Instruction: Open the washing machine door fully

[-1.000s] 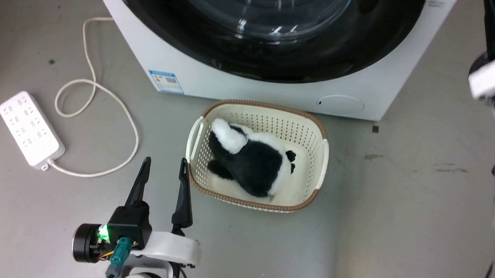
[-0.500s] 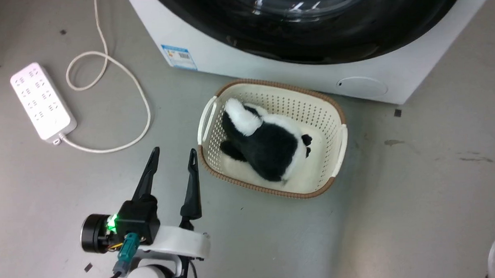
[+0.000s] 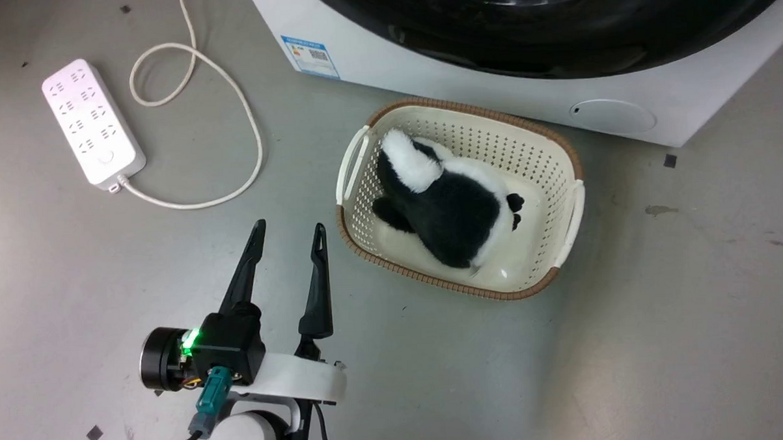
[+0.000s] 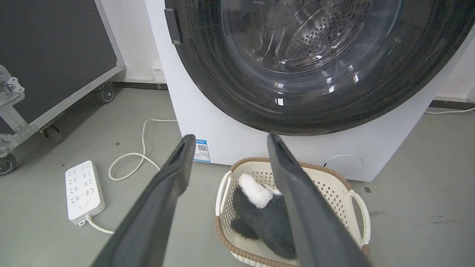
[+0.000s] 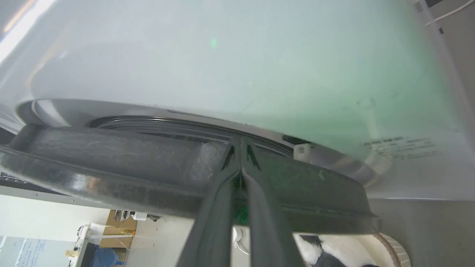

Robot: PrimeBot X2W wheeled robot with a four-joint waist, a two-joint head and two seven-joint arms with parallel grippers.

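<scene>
The washing machine door is a big glossy black ring around a bulging glass bowl, set in the white machine. In the right wrist view the door's black rim runs across the picture. My right gripper is shut, its tips pressed together at the seam between that rim and the white front. My left gripper hangs open above the floor, left of the basket and short of the machine. Nothing is between its fingers.
A cream basket holding a black-and-white plush toy stands on the floor right before the machine. A white power strip and its looped cable lie to the left. A wheeled black case stands further left. The round white service flap is low on the machine.
The head camera has moved, so the whole scene has slid right and up in the picture. The right arm has passed out of the head view's right edge. The left gripper stays open.
</scene>
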